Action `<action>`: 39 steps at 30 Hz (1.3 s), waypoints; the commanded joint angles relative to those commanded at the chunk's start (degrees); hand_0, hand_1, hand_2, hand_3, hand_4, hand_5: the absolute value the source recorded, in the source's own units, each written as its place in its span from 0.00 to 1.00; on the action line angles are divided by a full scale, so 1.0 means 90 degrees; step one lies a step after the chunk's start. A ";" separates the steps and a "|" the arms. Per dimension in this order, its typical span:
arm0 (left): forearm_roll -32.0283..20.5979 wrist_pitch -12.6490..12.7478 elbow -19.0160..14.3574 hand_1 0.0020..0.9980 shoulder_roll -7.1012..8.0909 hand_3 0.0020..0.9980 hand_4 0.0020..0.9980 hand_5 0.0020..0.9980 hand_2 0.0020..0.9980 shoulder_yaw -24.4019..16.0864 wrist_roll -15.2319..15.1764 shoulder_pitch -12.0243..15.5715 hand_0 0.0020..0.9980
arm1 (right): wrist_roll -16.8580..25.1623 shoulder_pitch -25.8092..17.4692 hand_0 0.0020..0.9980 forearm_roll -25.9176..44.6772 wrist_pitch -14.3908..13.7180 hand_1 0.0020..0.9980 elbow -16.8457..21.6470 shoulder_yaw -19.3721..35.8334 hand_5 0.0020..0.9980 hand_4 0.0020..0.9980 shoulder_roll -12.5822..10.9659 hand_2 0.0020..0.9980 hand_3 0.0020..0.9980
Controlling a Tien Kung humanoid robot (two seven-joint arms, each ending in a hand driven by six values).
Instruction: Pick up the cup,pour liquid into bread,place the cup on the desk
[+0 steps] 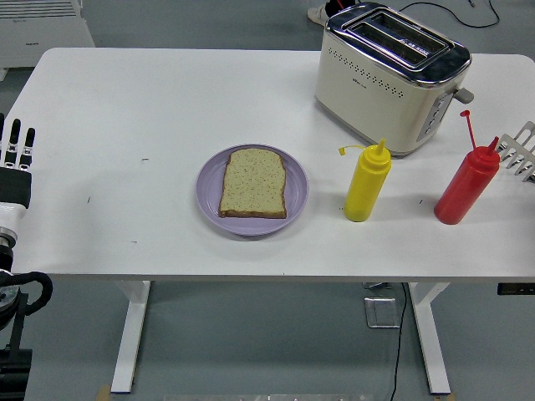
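A slice of bread (253,183) lies on a purple plate (211,203) near the middle of the white table. A yellow squeeze bottle (367,181) stands upright to the plate's right, and a red squeeze bottle (466,183) stands further right. No cup shows in the head view. My left hand (16,159) is at the picture's left edge, its fingers straight and holding nothing. At the right edge a pale slotted rack shows close beside the red bottle's cap.
A cream and chrome toaster (388,77) stands at the back right of the table (150,109). A cable and someone's shoe show on the floor beyond the far edge.
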 joint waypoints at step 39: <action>-0.0269 0.0129 -0.0180 0.80 -0.0057 0.71 0.57 1.00 0.83 -0.0546 -0.0896 -0.0074 0.80 | 0.0037 0.0133 0.80 0.0004 0.0050 0.74 -0.0080 -0.0156 0.56 0.72 0.0003 0.78 0.83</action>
